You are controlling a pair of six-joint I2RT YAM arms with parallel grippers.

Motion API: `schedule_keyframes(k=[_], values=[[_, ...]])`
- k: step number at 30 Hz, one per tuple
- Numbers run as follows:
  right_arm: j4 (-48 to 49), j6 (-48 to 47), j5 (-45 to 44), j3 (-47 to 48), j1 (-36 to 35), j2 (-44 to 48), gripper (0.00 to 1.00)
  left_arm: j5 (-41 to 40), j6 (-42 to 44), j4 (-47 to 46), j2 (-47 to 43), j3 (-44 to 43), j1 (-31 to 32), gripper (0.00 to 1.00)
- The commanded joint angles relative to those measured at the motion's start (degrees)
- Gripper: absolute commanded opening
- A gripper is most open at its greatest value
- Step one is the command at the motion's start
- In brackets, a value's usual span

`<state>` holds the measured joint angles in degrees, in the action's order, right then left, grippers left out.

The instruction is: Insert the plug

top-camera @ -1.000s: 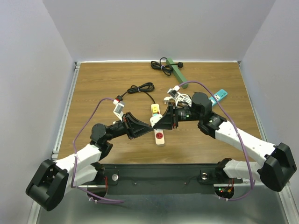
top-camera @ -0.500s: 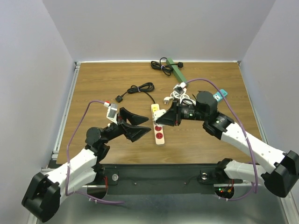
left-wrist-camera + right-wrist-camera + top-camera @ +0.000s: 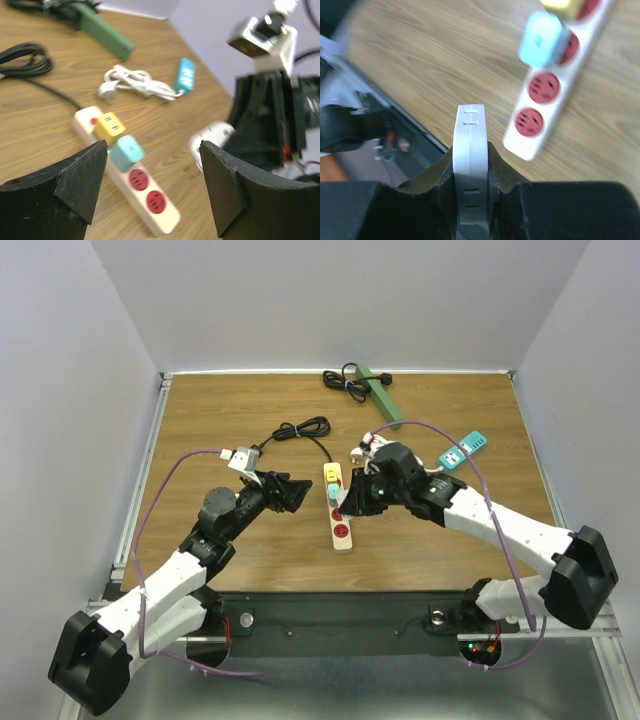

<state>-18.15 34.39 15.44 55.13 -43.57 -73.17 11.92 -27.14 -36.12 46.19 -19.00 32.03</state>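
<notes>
A: Wooden surface (image 3: 200, 420), pale walls round three sides. What has the right hand (image 3: 471, 170) got?

B: It is clamped on a white plug (image 3: 471, 145), one black finger pressed to each flat face.

A: And the left hand (image 3: 152, 150)?

B: Spread wide, holding nothing and touching nothing. It hangs above the surface, pointing towards the power strip (image 3: 146, 191).

A: Where is the white plug against that strip?

B: Not in it. The right wrist view shows it off to one side of the strip's two free red sockets, apart from them. From above, the fingers of the right hand hide nearly all of it, over the middle of the strip.

A: What does the left wrist view add?

B: It looks across at the right hand and shows a rounded white corner of the plug poking out of the fingers. It also shows a yellow plug (image 3: 110, 127) and a pale blue plug (image 3: 126, 151) seated side by side in the strip's far end.

A: How does the white plug look close up?

B: Edge-on: thin, smooth, rounded at the top, with small slots cut in the edge. Its pins I cannot see in any view.

A: Anything else lying about?

B: A green strip (image 3: 381, 395) at the far edge, a teal strip (image 3: 462, 450), a bundle of white cable (image 3: 135, 82) and a loop of black cable (image 3: 300, 428)
</notes>
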Motion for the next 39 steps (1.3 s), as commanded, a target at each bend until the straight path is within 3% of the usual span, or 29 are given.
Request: schedule_keyframes(k=[1, 19, 39], values=[[-5.9, 3.1, -10.8, 2.8, -3.3, -2.1, 0.0, -7.4, 3.3, 4.3, 1.3, -4.1, -1.1, 0.85], [-14.9, 6.5, -20.0, 9.6, -8.3, -17.6, 0.0, -7.4, 3.8, 6.6, 4.5, -5.9, -3.2, 0.85], [-18.6, 6.8, -22.9, 13.3, -10.1, -21.7, 0.0, -7.2, 3.8, 6.7, 4.0, -5.9, -3.4, 0.85]])
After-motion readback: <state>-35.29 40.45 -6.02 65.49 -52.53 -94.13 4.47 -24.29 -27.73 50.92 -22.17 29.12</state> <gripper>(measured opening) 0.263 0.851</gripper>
